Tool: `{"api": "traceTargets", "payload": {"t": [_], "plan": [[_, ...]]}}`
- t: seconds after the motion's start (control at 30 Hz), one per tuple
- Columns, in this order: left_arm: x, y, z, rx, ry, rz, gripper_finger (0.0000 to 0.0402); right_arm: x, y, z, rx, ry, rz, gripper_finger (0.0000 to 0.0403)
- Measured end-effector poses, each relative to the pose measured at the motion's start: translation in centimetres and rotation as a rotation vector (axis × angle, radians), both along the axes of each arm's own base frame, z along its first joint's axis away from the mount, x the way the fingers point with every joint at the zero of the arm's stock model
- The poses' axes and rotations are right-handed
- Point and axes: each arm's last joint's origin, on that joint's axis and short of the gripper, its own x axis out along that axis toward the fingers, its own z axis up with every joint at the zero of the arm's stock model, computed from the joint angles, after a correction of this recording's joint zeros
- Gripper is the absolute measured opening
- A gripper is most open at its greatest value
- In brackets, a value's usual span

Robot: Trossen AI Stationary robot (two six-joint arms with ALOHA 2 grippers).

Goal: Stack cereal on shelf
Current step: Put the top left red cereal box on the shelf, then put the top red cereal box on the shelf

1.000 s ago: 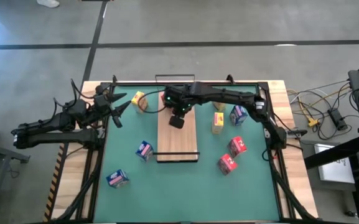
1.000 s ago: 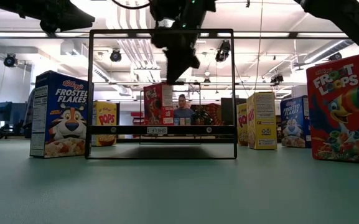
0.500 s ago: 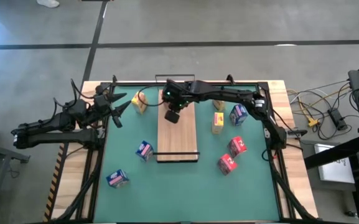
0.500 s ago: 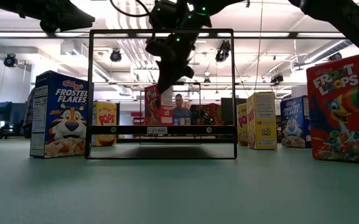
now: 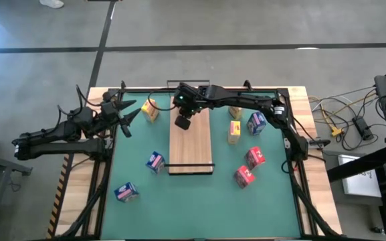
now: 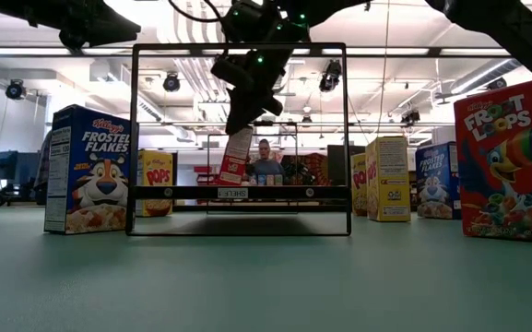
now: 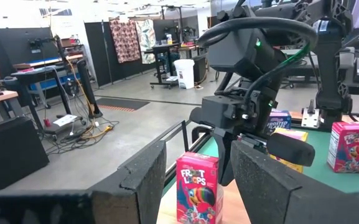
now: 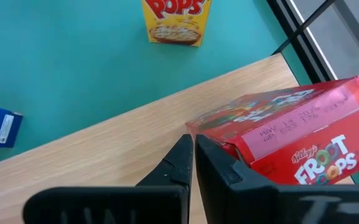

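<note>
A red Froot Loops box [image 8: 291,143] stands tilted on the far end of the light-wood shelf board [image 5: 190,147]. It also shows in the low view [image 6: 235,157] and the left wrist view [image 7: 199,190]. My right gripper [image 8: 193,152] is shut and sits right beside the box's top, above the board's far end [image 5: 182,122]. My left gripper [image 5: 128,115] is open and empty, held above the table's far left corner. The other boxes stand on the green mat [image 5: 139,201] around the board. My right gripper's shut fingers [image 8: 219,165] lie against the red box's upper edge [image 8: 229,144], near its top corner. They come from above, slanting down. The box leans over, its bottom on the board.
A yellow box [image 5: 150,109] stands left of the board. Two blue boxes [image 5: 155,162] [image 5: 126,192] stand at the near left. Yellow [image 5: 234,132], blue [image 5: 256,123] and two red boxes [image 5: 255,156] [image 5: 243,176] stand to the right. A black wire frame [image 6: 238,44] spans the board's end.
My right gripper has moved along the board toward the table's far edge and a little left. The red box, upright a second ago, now leans over and has turned, its bottom still on the board.
</note>
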Motion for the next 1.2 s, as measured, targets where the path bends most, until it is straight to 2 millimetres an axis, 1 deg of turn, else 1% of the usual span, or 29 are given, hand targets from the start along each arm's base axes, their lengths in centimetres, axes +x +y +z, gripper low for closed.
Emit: {"api": "traceTargets", "payload": {"t": [0.6, 0.67, 0.77, 0.8, 0.83, 0.87, 0.97, 1.03, 1.13, 1.2], "plan": [[0.0, 0.0, 0.0, 0.000, 0.000, 0.000, 0.0165, 0.3, 0.3, 0.2, -0.003, -0.025, 0.023, 0.0009], [0.0, 0.0, 0.0, 0.000, 0.000, 0.000, 0.0165, 0.6, 0.6, 0.8, -0.009, -0.083, 0.049, 0.0009], [0.0, 0.0, 0.0, 0.000, 0.000, 0.000, 0.0165, 2.0, 0.7, 2.4, -0.087, -0.272, 0.085, 0.0009], [0.0, 0.0, 0.0, 0.000, 0.000, 0.000, 0.0165, 2.4, 0.6, 2.6, -0.113, -0.332, 0.095, 0.0009], [0.0, 0.0, 0.0, 0.000, 0.000, 0.000, 0.0165, 2.9, 0.5, 2.6, -0.128, -0.376, 0.106, 0.0009], [0.0, 0.0, 0.0, 0.000, 0.000, 0.000, 0.0165, 3.1, 0.3, 2.2, -0.135, -0.381, 0.119, 0.0009], [0.0, 0.0, -0.1, -0.001, 0.005, 0.000, 0.0165, 3.2, -0.3, 0.4, -0.136, -0.301, 0.132, 0.0009], [0.0, 0.0, -0.1, -0.003, 0.016, 0.000, 0.0165, 3.2, -0.4, 0.2, -0.142, -0.291, 0.135, 0.0009], [0.0, 0.0, -0.2, -0.003, 0.017, 0.000, 0.0165, 2.8, -0.1, 2.0, -0.165, -0.344, 0.144, 0.0009], [0.0, 0.0, -0.2, -0.003, 0.017, -0.001, 0.0165, 2.6, -0.1, 2.5, -0.166, -0.350, 0.145, 0.0009]]}}
